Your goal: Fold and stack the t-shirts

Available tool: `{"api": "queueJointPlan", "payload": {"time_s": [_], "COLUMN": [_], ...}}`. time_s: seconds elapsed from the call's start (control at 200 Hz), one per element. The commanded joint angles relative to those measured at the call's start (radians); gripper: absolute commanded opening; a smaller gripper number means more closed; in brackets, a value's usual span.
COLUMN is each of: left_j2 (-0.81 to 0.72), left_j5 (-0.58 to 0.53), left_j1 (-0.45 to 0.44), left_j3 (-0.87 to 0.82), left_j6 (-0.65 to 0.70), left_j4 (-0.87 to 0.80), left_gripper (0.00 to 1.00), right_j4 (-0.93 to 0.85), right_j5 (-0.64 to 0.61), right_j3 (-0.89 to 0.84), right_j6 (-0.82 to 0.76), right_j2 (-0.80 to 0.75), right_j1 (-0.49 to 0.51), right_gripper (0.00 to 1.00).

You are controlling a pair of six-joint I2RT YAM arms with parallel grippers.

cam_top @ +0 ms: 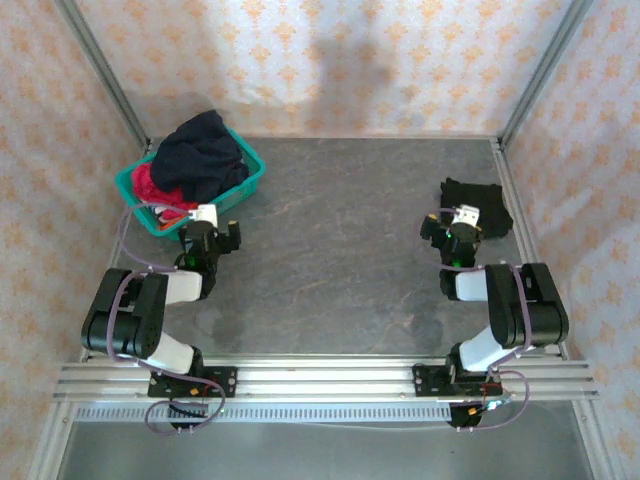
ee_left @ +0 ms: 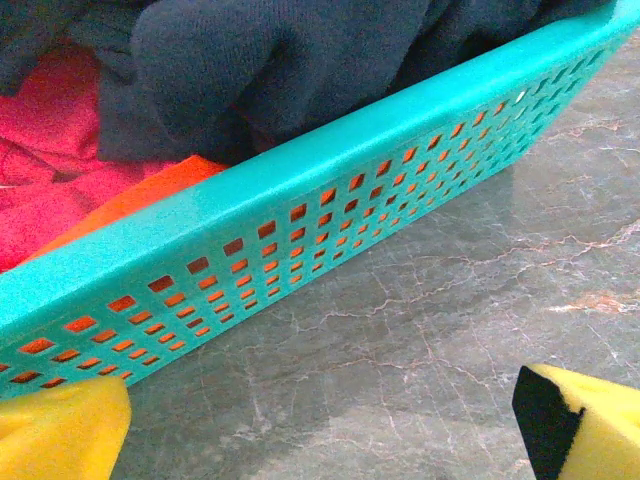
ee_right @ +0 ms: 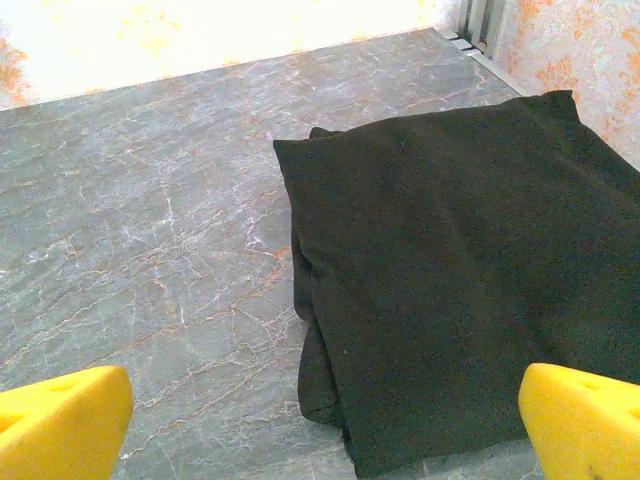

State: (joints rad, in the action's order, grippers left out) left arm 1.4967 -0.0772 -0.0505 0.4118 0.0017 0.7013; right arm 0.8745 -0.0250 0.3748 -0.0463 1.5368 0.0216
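The dark navy t-shirt lies heaped and unfolded in the teal basket at the far left of the table, spilling over a magenta-red shirt. The left wrist camera, close against the basket's slotted wall, adds an orange shirt beneath them, its colour visible through the slots. The black t-shirt lies folded flat on the right side; the right wrist view shows its layered edges. The left gripper hangs just beside the basket, its jaws spread wide and empty. The right gripper sits at the black shirt's near edge, likewise wide apart and holding nothing.
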Motion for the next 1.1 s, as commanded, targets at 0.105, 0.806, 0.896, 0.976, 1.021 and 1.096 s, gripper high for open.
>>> {"api": "queueJointPlan", "payload": {"time_s": [0.105, 0.806, 0.896, 0.976, 1.021, 1.096], "left_j2": [-0.001, -0.003, -0.046, -0.123, -0.174, -0.272], "left_j5": [0.008, 0.003, -0.03, -0.064, -0.07, -0.099], "left_j1": [0.005, 0.005, -0.003, -0.006, -0.008, -0.019], "left_j3": [0.024, 0.021, 0.055, 0.098, 0.099, 0.091], "left_j6": [0.021, 0.021, 0.015, 0.017, 0.017, -0.001], "left_j4": [0.025, 0.029, -0.057, -0.202, -0.249, -0.319], "left_gripper": [1.0, 1.0, 1.0, 1.0, 1.0, 1.0], "right_j4": [-0.009, 0.001, 0.018, 0.004, -0.019, -0.09], "right_j5": [0.014, 0.016, 0.017, 0.013, 0.003, 0.011], "right_j3": [0.023, 0.016, -0.002, -0.017, -0.023, -0.018], "right_j6": [-0.011, -0.011, -0.008, -0.008, -0.005, -0.003], "right_j2": [0.008, 0.006, -0.015, -0.066, -0.104, -0.173], "right_j1": [0.003, 0.003, 0.003, 0.003, 0.003, 0.003], "right_gripper": [0.99, 0.99, 0.99, 0.99, 0.99, 0.99]}}
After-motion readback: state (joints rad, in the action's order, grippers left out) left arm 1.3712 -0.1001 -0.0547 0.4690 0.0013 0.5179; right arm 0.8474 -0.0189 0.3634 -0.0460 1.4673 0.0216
